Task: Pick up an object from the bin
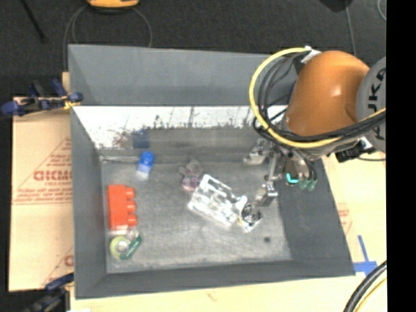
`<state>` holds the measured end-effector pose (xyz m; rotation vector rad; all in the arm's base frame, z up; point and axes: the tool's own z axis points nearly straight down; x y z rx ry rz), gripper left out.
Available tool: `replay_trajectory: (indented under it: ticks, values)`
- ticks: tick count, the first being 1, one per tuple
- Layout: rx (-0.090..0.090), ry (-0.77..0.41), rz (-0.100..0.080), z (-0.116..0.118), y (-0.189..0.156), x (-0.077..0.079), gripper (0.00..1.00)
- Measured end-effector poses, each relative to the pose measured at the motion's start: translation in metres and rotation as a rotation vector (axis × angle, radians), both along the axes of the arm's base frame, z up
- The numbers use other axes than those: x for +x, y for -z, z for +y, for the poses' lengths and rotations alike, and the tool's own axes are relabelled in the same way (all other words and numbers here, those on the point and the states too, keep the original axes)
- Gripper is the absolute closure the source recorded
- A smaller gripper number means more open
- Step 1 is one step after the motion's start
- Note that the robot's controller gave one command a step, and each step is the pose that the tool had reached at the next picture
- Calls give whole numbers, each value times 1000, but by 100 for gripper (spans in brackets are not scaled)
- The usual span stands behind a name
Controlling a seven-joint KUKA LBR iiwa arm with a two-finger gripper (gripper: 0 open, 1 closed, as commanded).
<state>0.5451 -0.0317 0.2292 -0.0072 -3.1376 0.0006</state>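
My gripper [262,201] hangs under the orange dome at the bin's right side, its lower end coming down at the right end of a clear plastic blister tray [211,200]. A small dark and silvery piece [249,218] lies directly beneath it, against that tray's right edge. Just up-left of the tray lies a small purplish clear thing [190,177]. I cannot see anything held in the gripper.
An orange block [121,207] lies at the left of the bin floor, with a green and white roll-like thing [123,246] below it. A little blue-capped bottle [143,164] sits near the back left. The arm and its cables cover the bin's right rear corner.
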Motion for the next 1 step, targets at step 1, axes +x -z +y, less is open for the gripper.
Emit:
replay_trajectory:
  ticks: [1]
  values:
    - [1, 128, -12, 34, 145, 43, 0]
